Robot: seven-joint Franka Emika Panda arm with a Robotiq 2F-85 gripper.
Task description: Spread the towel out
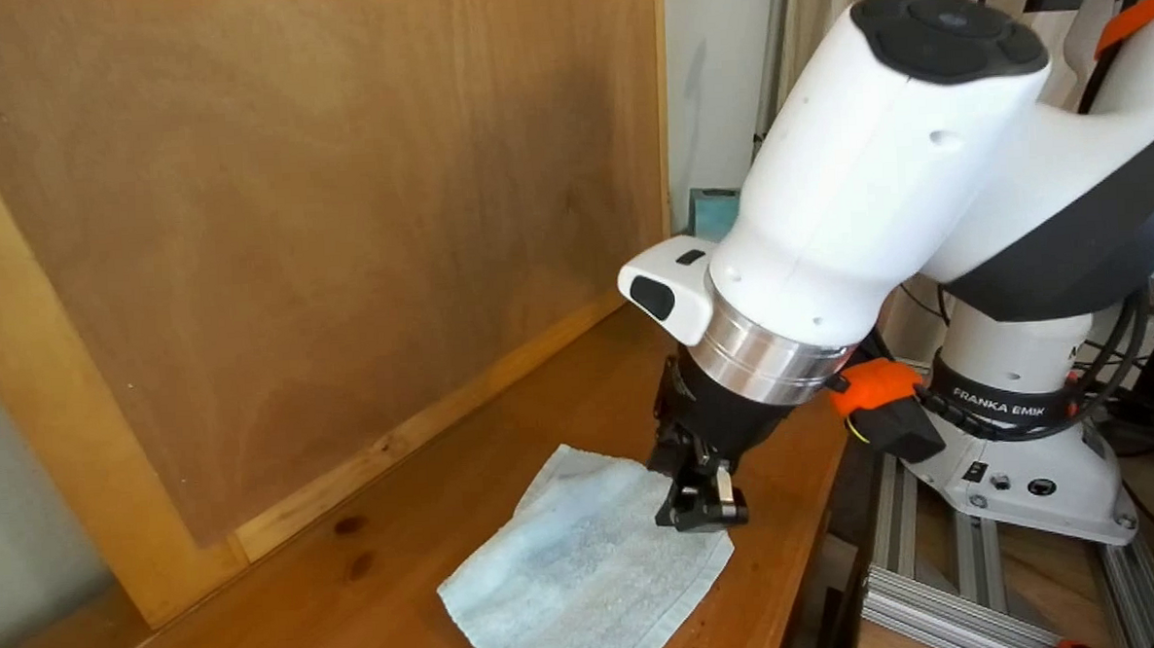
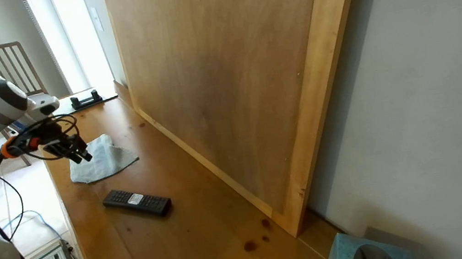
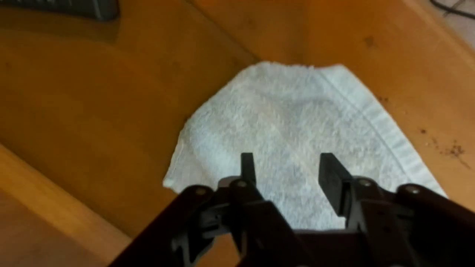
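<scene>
The pale blue-white towel (image 1: 588, 567) lies on the wooden table. It is mostly flat in this exterior view, with an overlapping layer near its far corner. In an exterior view the towel (image 2: 101, 161) has a raised fold at its back. In the wrist view the towel (image 3: 289, 111) shows a rounded, bunched far edge and a straight hemmed edge on the right. My gripper (image 1: 702, 513) is over the towel's edge nearest the robot base; it also shows in an exterior view (image 2: 83, 157). In the wrist view the gripper (image 3: 288, 163) has its fingers apart, with nothing held between them.
A black remote control (image 2: 137, 202) lies on the table (image 2: 213, 252) near the towel; its end shows in the wrist view (image 3: 74, 8). A tall wooden panel (image 1: 339, 227) stands along the table's back. A blue tissue box (image 2: 342, 258) sits at a table end.
</scene>
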